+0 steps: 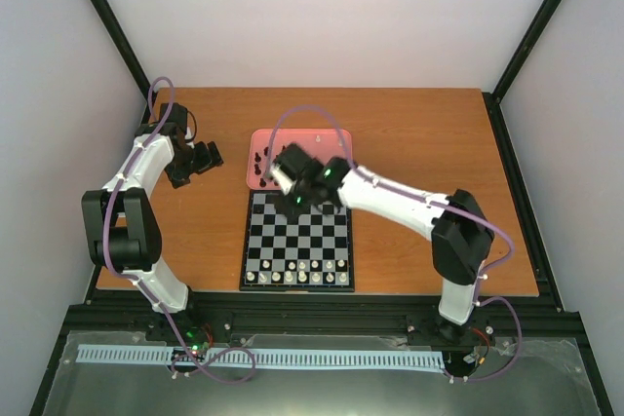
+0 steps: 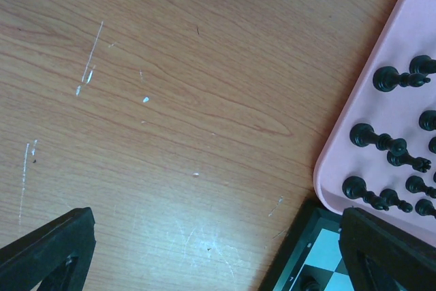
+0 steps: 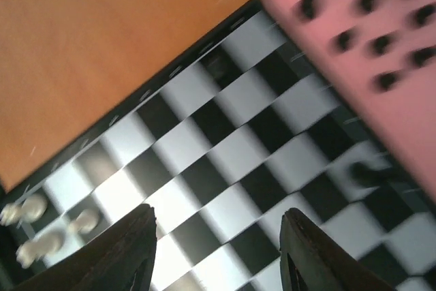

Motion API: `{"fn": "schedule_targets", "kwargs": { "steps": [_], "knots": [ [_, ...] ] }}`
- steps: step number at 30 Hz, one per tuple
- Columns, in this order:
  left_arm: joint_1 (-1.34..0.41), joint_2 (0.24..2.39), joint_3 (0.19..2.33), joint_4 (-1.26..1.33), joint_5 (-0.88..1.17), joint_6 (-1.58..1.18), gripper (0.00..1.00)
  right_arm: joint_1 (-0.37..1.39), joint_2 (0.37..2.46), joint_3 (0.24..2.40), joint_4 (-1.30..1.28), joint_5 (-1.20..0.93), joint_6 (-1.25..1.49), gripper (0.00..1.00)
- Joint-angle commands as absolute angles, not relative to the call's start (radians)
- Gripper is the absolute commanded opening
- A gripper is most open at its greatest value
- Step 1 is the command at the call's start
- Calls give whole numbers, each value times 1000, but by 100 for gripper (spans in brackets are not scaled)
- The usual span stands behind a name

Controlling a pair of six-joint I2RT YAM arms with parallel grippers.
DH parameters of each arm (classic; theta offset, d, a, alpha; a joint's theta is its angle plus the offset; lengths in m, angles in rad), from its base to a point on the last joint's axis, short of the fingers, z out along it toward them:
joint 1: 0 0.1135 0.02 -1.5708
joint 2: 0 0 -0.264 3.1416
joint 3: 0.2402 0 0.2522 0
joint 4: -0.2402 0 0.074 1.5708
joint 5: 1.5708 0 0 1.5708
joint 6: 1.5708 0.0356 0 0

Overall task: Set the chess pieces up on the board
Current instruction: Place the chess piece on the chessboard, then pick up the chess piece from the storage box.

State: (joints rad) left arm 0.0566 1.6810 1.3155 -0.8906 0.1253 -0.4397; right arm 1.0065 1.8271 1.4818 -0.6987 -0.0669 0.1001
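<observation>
On the far left, my left tool hangs over bare brown worktop, well clear of the board. From its wrist camera the left tool has its two black fingers set wide apart, with only scratched wood between them.

Just right of it sits the pink tray, at the far edge of the board. The tray's rounded corner meets the board's black border, though I cannot tell whether it rests on it or only touches. Black pieces stand upright in the tray.

The board lies in the middle of the worktop, between my two arms. White pieces stand on its two nearest rows. The rows farther from me are mostly bare squares.

My right tool reaches in from the right and hangs over the board's far left corner, beside the tray. In its own blurred view the right tool has its fingers apart, gripping nothing, with checked squares showing between them. One black piece stands on a square close to the tray's edge, too smeared to name.
</observation>
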Motion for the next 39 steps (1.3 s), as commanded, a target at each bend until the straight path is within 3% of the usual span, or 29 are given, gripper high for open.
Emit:
{"fn": "schedule_targets", "kwargs": {
  "steps": [1, 10, 14, 39],
  "knots": [
    [52, 1650, 1357, -904, 128, -419, 100, 823, 1868, 1644, -759, -47, 107, 50],
    [52, 1652, 1364, -905, 136, -413, 100, 573, 2267, 2160, -884, 85, 148, 43],
    [52, 1661, 1379, -908, 131, -409, 100, 497, 2394, 2293, -923, 92, 176, 39],
    [52, 1705, 1362, -882, 163, -407, 100, 446, 2549, 2327, -906, 52, 143, 36]
  ]
}}
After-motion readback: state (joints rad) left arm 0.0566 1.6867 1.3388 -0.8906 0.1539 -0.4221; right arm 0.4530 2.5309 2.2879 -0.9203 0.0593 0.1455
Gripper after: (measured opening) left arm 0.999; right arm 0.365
